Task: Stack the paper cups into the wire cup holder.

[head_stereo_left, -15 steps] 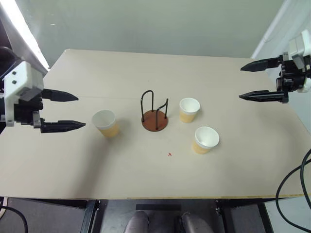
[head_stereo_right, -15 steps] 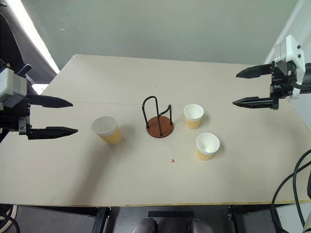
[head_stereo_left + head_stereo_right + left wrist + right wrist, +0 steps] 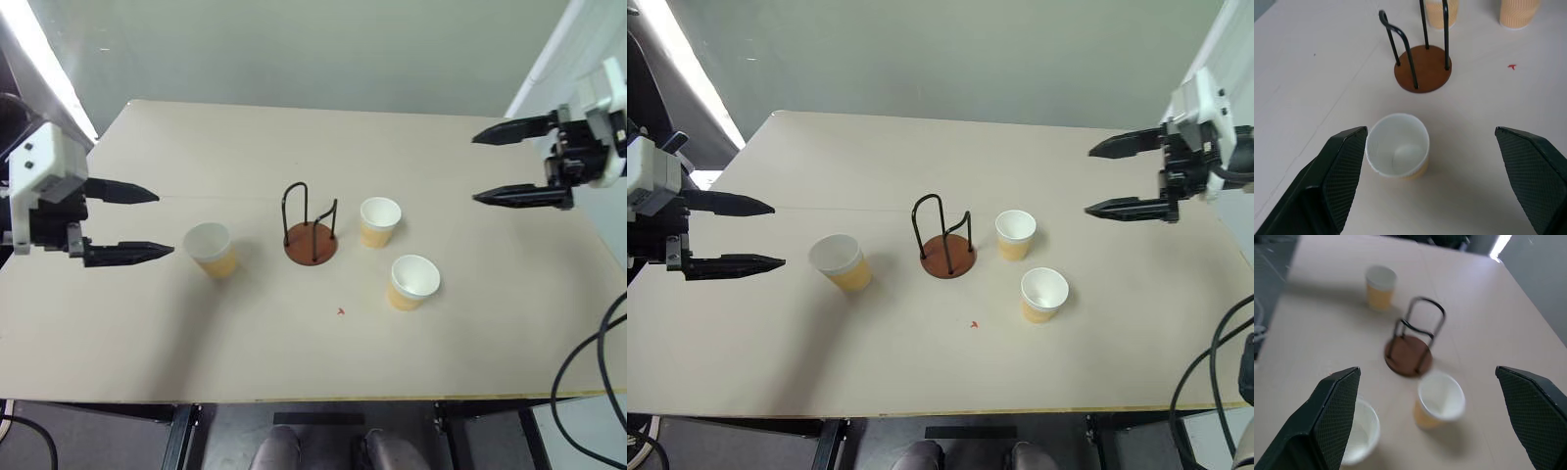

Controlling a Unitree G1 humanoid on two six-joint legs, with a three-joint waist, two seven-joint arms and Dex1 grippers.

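The wire cup holder (image 3: 311, 238), a reddish-brown disc with black wire loops, stands empty at the table's middle. Three paper cups stand upright on the table: one (image 3: 212, 249) left of the holder, one (image 3: 379, 221) just right of it, one (image 3: 412, 282) nearer the front right. My left gripper (image 3: 145, 223) hovers open at the left, pointing at the left cup (image 3: 1399, 152), a short gap away. My right gripper (image 3: 490, 164) hangs open at the far right, above and beyond the two right cups (image 3: 1438, 400) (image 3: 1357, 433). Neither holds anything.
The beige table (image 3: 294, 343) has a small red mark (image 3: 341, 312) in front of the holder. Its front edge runs along the bottom of the head views. A grey wall stands behind, and black cables hang at the right edge.
My right gripper has shifted a little to the left, toward the cups. The left gripper, the cups and the holder have stayed put.
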